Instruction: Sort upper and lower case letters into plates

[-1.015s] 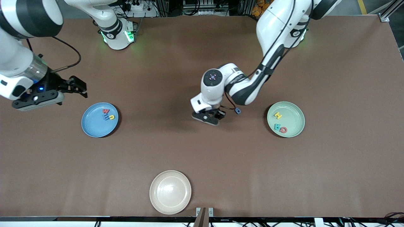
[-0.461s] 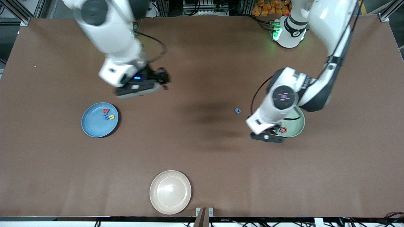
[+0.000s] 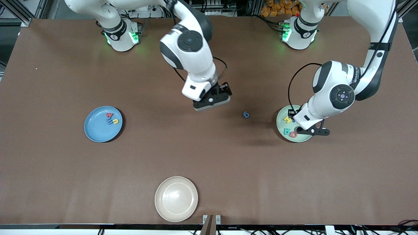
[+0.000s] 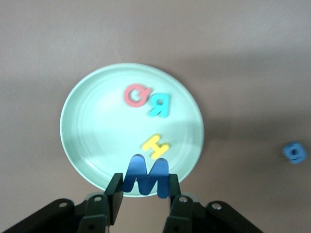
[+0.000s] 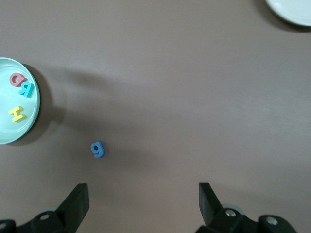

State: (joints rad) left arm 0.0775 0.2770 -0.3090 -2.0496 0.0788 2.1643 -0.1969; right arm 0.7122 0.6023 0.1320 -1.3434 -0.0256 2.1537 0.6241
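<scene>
Left gripper (image 4: 144, 194) hung over the pale mint green plate (image 3: 307, 137) at the right of the front view, its fingers (image 4: 114, 198) clamped on the blue M (image 4: 146, 175); the yellow H (image 3: 287, 119), teal R (image 3: 287, 131) and red Q (image 3: 293, 134) lay in that plate. Right gripper (image 5: 143, 201), fingers spread wide with nothing between them, hung over bare table above the frame's centre, near the blue g (image 3: 246, 114). At centre left, the sky blue plate (image 3: 94, 130) held the red w (image 3: 109, 115), blue m (image 3: 108, 121) and yellow u (image 3: 115, 121).
</scene>
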